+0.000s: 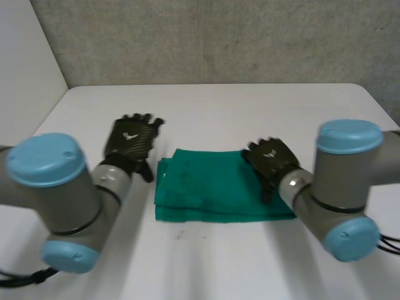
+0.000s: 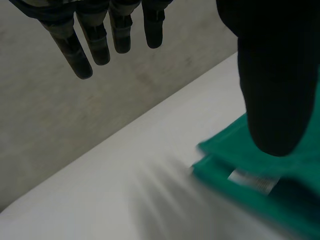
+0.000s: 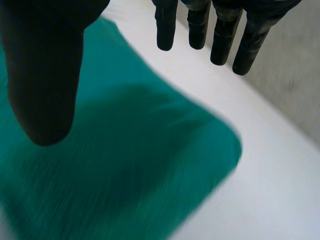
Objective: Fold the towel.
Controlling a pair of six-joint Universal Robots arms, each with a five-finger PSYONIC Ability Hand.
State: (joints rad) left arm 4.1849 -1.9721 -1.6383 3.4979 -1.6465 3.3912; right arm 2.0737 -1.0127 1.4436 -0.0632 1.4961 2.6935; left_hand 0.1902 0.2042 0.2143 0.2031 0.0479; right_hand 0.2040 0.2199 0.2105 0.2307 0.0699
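Note:
A green towel [image 1: 212,186] lies folded into a layered rectangle on the white table [image 1: 219,106]. My left hand [image 1: 130,141] hovers just off its left edge, open, with straight fingers [image 2: 85,47] above bare table and the thumb [image 2: 275,90] over the towel's corner [image 2: 250,165], where a white label [image 2: 252,181] shows. Over the towel's right side my right hand [image 1: 271,160] is open too. Its fingers [image 3: 215,30] are straight and hold nothing, and the towel [image 3: 125,165] lies beneath the palm with a rounded corner short of the fingertips.
A grey wall [image 1: 212,37] runs behind the table's far edge. White table [image 1: 206,256] spreads in front of the towel, between my two arms.

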